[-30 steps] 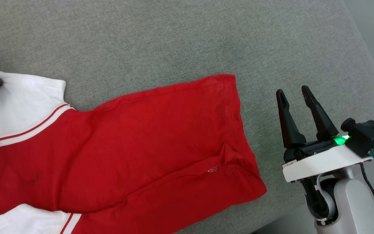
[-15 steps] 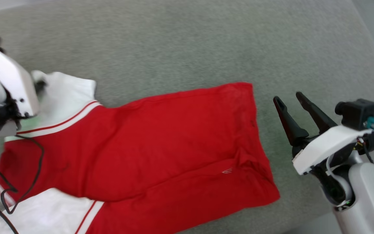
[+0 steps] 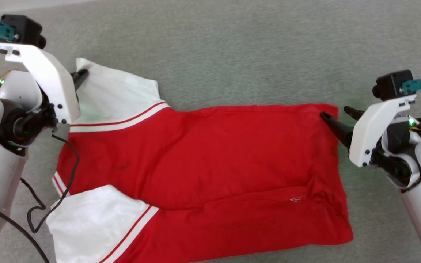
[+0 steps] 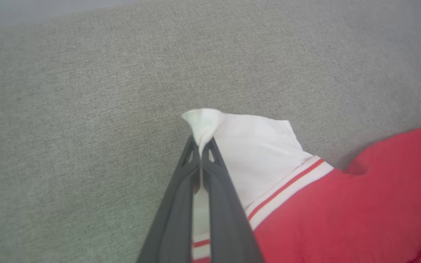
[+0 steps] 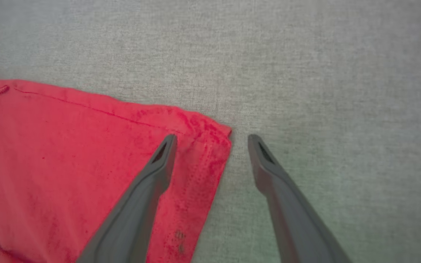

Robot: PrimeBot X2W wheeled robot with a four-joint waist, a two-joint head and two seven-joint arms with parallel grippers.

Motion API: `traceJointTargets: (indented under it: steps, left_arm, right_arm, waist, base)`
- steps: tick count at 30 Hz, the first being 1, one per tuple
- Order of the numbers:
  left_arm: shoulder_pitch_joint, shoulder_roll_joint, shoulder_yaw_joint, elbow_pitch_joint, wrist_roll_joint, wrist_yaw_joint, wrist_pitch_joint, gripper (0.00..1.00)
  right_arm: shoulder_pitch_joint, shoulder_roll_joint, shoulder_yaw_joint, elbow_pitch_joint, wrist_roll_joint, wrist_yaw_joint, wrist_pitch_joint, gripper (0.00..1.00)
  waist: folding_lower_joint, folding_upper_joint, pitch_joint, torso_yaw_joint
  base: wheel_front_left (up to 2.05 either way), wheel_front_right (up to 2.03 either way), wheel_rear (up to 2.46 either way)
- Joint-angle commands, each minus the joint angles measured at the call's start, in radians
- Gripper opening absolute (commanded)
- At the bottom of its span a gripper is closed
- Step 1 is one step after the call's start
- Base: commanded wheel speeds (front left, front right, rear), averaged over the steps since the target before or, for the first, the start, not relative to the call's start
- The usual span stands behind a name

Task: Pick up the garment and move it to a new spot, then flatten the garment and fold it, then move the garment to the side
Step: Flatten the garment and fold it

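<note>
Two arms frame the head view. Your left arm reaches in from the left edge, and the left gripper (image 3: 82,75) points its dark fingers right, onto the far corner of the upper white sleeve (image 3: 119,95). Your right arm comes in from the right edge. The right gripper (image 3: 334,111) points left with its fingers parted, one tip over the far corner of the hem and the other just past it, over the grey woven cloth surface (image 3: 232,54). One red jersey shirt (image 3: 214,157), with white short sleeves and red-and-white striped trim, lies spread between the two grippers, hem to the right. You can count two white sleeves, the second sleeve (image 3: 93,219) at lower left, and one small white logo (image 3: 296,199) near the hem. One black cable (image 3: 68,171) loops from the left arm across the shirt's edge.

From the left wrist, the left gripper (image 4: 199,146) has its fingers pressed together on a pinch of the white sleeve corner, which pokes up past the tips.

From the right wrist, the right gripper (image 5: 212,138) is spread wide and holds nothing. One finger lies over the red hem corner, the other over bare grey cloth; you cannot tell whether either tip touches down.
</note>
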Motion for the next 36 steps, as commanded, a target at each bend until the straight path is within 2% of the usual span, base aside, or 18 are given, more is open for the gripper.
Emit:
traceJointTargets:
  steps: [1, 7, 8, 9, 10, 11, 15, 20, 24, 31, 36]
  left_arm:
    - [-0.011, -0.004, -0.002, -0.008, 0.005, -0.004, -0.008, 0.00]
    - [0.001, -0.010, -0.002, -0.035, 0.000, -0.013, -0.028, 0.00]
    - [0.004, -0.009, -0.002, -0.036, -0.001, -0.014, -0.031, 0.00]
    - [0.007, -0.007, -0.003, -0.038, -0.001, -0.014, -0.034, 0.00]
    - [0.010, -0.006, -0.003, -0.037, -0.002, -0.015, -0.033, 0.00]
    - [0.011, -0.007, -0.002, -0.035, -0.004, -0.014, -0.037, 0.00]
    - [0.018, -0.010, 0.004, -0.027, -0.005, -0.016, -0.059, 0.00]
    - [0.028, -0.008, 0.029, -0.009, -0.005, -0.012, -0.121, 0.00]
    - [0.056, -0.008, 0.051, -0.008, -0.017, -0.008, -0.164, 0.00]
    - [0.215, 0.004, 0.093, -0.078, -0.039, 0.017, -0.260, 0.00]
    - [0.421, -0.003, 0.129, -0.167, -0.075, 0.067, -0.331, 0.00]
  right_arm:
    - [-0.020, -0.006, 0.006, 0.014, 0.004, 0.000, 0.014, 1.00]
    - [-0.054, 0.012, 0.052, 0.152, 0.025, 0.000, 0.167, 1.00]
    - [-0.054, 0.019, 0.058, 0.167, 0.032, 0.000, 0.190, 0.74]
    - [-0.056, 0.026, 0.062, 0.183, 0.040, 0.000, 0.218, 0.44]
    - [-0.058, 0.028, 0.068, 0.196, 0.041, 0.000, 0.243, 0.04]
    - [-0.064, 0.029, 0.073, 0.202, 0.040, 0.000, 0.258, 0.00]
    - [-0.115, 0.014, 0.076, 0.195, 0.029, 0.000, 0.283, 0.00]
    - [-0.193, -0.008, 0.040, 0.156, 0.013, 0.000, 0.225, 0.00]
    - [-0.195, -0.013, 0.004, 0.137, 0.006, 0.000, 0.172, 0.00]
    - [-0.089, -0.016, -0.059, 0.084, 0.013, 0.000, 0.088, 0.00]
    - [0.051, -0.002, -0.089, 0.051, 0.022, 0.000, 0.038, 0.00]
  waist:
    - [-0.0001, 0.0000, 0.017, 0.020]
    - [-0.0001, 0.0000, 0.034, 0.049]
    - [-0.0001, 0.0000, 0.035, 0.052]
    - [-0.0001, 0.0000, 0.035, 0.055]
    - [-0.0001, 0.0000, 0.034, 0.057]
    - [-0.0001, 0.0000, 0.032, 0.059]
    - [-0.0001, 0.0000, 0.019, 0.067]
    - [-0.0001, 0.0000, -0.011, 0.069]
    - [-0.0001, 0.0000, -0.042, 0.073]
    - [-0.0001, 0.0000, -0.107, 0.086]
    - [-0.0001, 0.0000, -0.165, 0.095]
  base:
    - [0.00, 0.00, 0.00]
    - [0.00, 0.00, 0.00]
    - [0.00, 0.00, 0.00]
    - [0.00, 0.00, 0.00]
    - [0.00, 0.00, 0.00]
    - [0.00, 0.00, 0.00]
    - [0.00, 0.00, 0.00]
    - [0.00, 0.00, 0.00]
    - [0.00, 0.00, 0.00]
    - [0.00, 0.00, 0.00]
    - [0.00, 0.00, 0.00]
